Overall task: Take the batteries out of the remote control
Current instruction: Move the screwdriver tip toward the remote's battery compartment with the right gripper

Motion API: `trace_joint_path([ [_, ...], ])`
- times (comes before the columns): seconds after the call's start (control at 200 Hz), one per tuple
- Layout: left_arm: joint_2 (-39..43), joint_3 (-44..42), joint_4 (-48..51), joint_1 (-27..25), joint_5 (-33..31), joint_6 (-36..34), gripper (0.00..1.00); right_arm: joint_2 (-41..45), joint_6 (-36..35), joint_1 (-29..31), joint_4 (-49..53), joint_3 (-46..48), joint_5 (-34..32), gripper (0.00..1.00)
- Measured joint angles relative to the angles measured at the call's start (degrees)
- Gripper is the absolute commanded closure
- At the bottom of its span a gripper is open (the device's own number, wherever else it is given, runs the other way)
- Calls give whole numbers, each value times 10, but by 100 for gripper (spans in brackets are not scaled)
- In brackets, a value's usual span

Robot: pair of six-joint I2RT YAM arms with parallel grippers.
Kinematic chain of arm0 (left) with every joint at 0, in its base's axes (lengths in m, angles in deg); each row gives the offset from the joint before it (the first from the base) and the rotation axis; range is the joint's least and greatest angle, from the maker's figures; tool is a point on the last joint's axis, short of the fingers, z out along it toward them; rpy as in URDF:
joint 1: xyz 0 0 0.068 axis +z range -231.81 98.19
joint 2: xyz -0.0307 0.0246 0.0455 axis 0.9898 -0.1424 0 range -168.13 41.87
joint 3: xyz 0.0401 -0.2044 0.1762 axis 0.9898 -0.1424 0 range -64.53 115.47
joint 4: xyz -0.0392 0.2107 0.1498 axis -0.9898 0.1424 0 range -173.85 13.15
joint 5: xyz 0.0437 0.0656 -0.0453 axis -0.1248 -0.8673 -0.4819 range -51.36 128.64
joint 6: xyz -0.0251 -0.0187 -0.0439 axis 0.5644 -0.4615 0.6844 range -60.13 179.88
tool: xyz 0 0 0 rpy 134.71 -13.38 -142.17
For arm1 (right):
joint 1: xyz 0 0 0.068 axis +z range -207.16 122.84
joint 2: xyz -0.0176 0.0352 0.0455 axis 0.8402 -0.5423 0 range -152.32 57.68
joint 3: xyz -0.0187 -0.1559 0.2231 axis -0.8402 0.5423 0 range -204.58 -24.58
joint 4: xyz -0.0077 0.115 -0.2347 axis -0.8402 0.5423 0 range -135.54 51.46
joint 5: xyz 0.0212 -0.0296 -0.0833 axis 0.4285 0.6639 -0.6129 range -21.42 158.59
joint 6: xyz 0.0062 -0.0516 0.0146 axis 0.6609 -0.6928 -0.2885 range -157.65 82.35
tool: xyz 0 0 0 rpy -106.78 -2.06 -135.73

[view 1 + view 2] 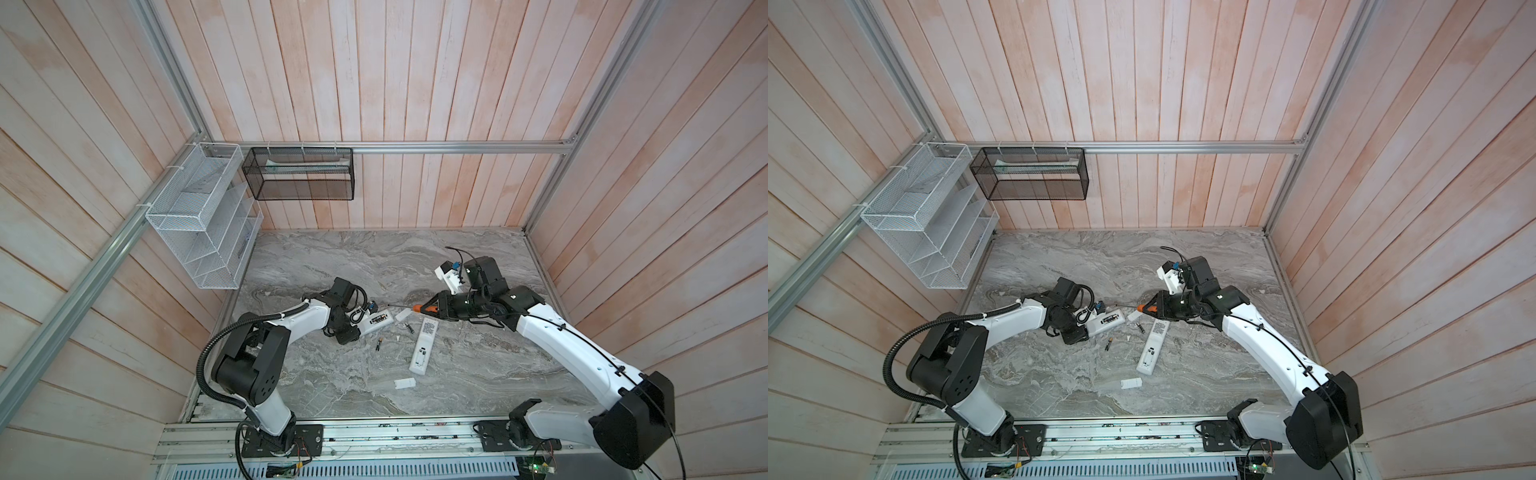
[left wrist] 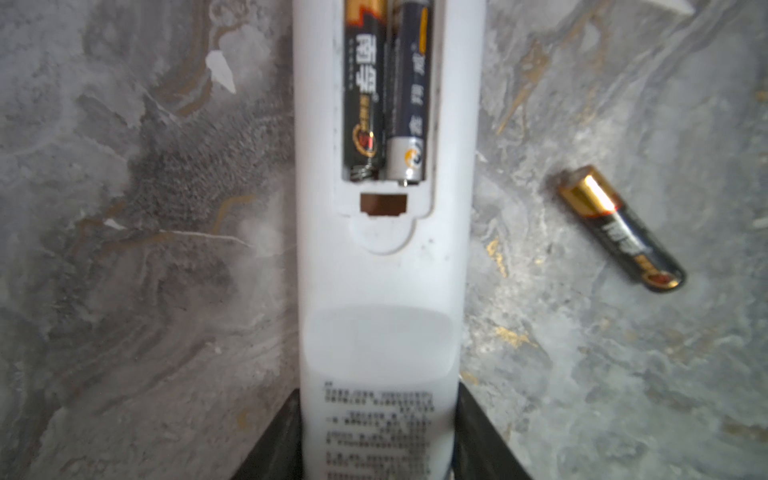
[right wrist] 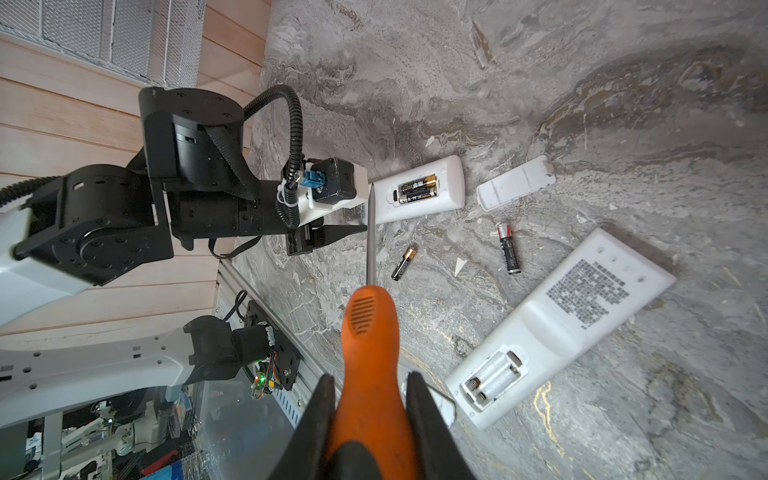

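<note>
My left gripper [image 2: 379, 436] is shut on the end of a small white remote control [image 2: 380, 270], its fingers [image 2: 282, 440] against both sides. The remote's compartment is uncovered and holds two batteries [image 2: 363, 91] side by side. In both top views this remote [image 1: 376, 322] [image 1: 1106, 322] lies left of centre. Two loose batteries [image 1: 409, 328] [image 1: 379, 344] lie on the marble. My right gripper [image 3: 370, 377] is shut on an orange screwdriver [image 3: 370, 332], whose shaft points toward the held remote [image 3: 440, 191]. A larger white remote [image 3: 561, 324] lies back up with an empty compartment.
Two white covers [image 1: 402, 314] [image 1: 404, 382] lie on the marble table [image 1: 332, 257]. A white wire rack [image 1: 199, 216] and a black mesh basket [image 1: 299, 174] hang on the back left walls. Wooden walls close in three sides.
</note>
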Motion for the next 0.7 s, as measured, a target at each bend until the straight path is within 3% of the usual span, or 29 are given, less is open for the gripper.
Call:
trace_joint_path([
  [0.225, 7, -6, -22, -31, -34, -6, 77, -27, -33, 3, 52, -46, -16, 100],
  [0.7, 44, -49, -76, -80, -138, -29, 82, -64, -83, 21, 115, -63, -64, 100],
])
